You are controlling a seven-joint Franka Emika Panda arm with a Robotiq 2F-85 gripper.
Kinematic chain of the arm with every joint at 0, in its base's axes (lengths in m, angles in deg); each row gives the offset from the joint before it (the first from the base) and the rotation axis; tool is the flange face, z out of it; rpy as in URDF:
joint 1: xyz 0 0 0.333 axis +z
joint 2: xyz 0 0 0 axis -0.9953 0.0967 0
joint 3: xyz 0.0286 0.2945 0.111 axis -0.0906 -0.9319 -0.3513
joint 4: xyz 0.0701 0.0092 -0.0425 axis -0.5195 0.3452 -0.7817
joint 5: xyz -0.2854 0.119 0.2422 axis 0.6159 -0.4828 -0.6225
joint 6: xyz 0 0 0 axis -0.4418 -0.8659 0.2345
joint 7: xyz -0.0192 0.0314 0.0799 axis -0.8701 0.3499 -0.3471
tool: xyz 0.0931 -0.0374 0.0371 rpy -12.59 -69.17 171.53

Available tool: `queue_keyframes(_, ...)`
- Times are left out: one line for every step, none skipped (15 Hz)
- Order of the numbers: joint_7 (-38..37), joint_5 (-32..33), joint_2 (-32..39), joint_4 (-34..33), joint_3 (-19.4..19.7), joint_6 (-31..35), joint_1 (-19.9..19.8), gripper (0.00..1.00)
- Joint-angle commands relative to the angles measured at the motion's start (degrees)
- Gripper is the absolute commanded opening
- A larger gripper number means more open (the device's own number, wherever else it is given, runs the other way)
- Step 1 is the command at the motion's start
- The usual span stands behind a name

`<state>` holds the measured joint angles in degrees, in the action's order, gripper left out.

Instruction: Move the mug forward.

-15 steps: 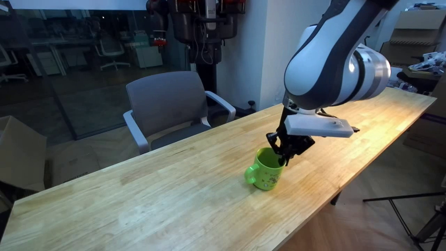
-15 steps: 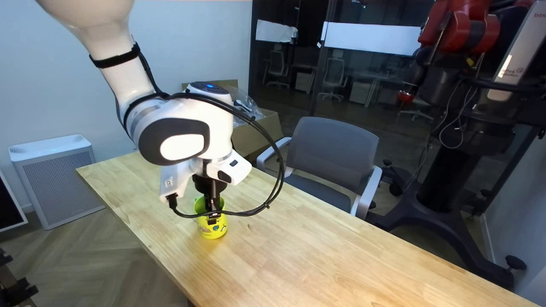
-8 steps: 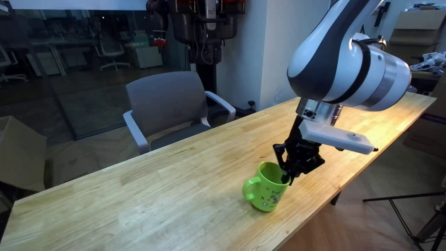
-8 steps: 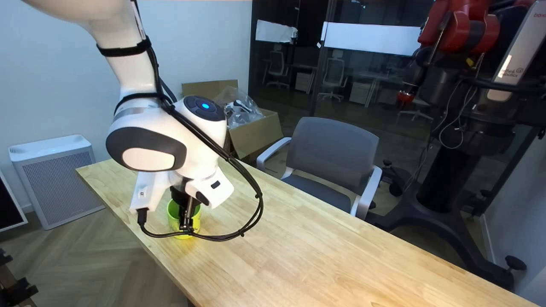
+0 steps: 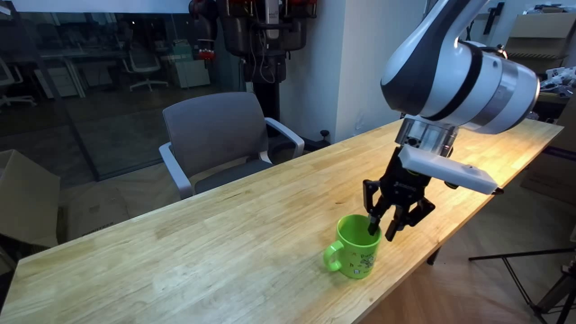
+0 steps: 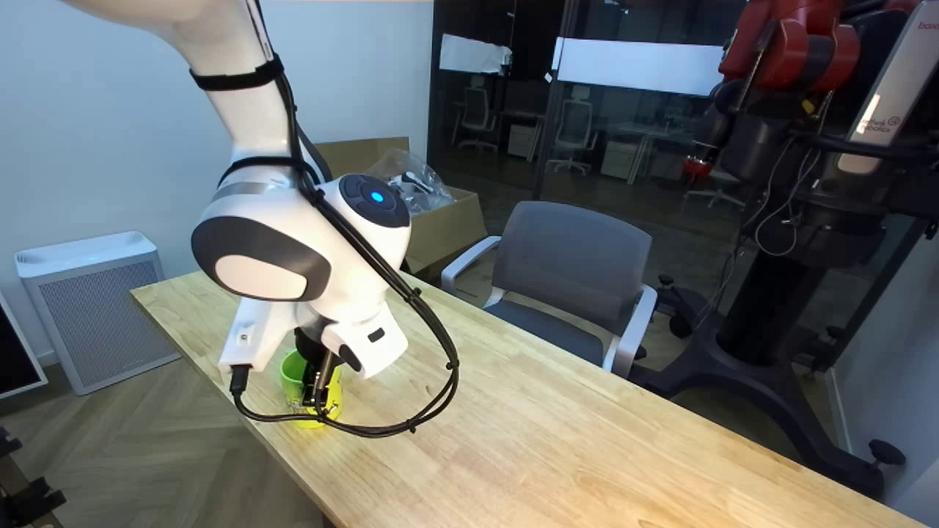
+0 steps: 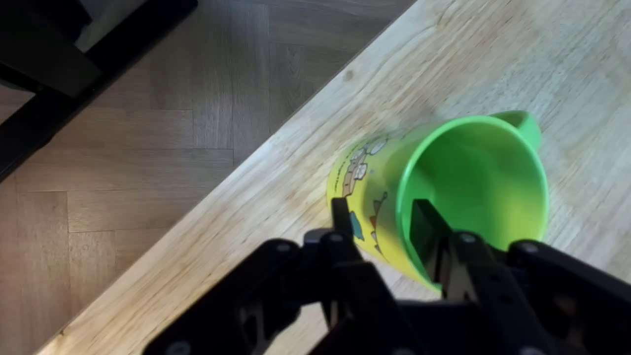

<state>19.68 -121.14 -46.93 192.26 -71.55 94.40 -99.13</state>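
Observation:
The bright green mug stands upright on the wooden table near its long edge, its loop handle on the side away from my gripper. It also shows in the wrist view, printed outside and hollow inside. In an exterior view it is partly hidden behind my arm and cable. My gripper is open at the mug's rim. In the wrist view the gripper has one finger inside the mug and one outside, with the wall between them and a gap to the outer finger.
The wooden table has its long edge close to the mug, with floor beyond. A grey chair stands at the opposite side. A cardboard box and a white purifier stand beyond the table's end. A black cable loops from my wrist.
Over the last second the mug and gripper have moved toward the table's long edge. In the last half second the mug has come down slightly and the fingers have opened from its wall.

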Motion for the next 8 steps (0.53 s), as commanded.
queue_keyframes(0.1,-1.6,-3.6,1.1,4.4,-1.3,4.2,0.68)
queue_keyframes(-0.3,-0.8,-4.2,1.4,5.4,-0.5,5.4,0.74)
queue_keyframes(-1.0,0.2,-4.8,1.8,6.5,0.6,6.7,0.82)
queue_keyframes(-1.3,0.8,-5.6,2.1,7.3,1.3,7.8,0.88)
queue_keyframes(-2.4,1.8,-6.3,2.6,8.1,2.2,9.2,0.96)
queue_keyframes(-3.4,3.1,-7.2,3.2,9.0,3.0,10.5,0.98)
queue_keyframes(-5.0,4.8,-8.0,3.9,9.8,4.2,11.9,1.0)
queue_keyframes(-7.2,7.1,-9.0,4.8,10.8,5.4,13.5,1.0)
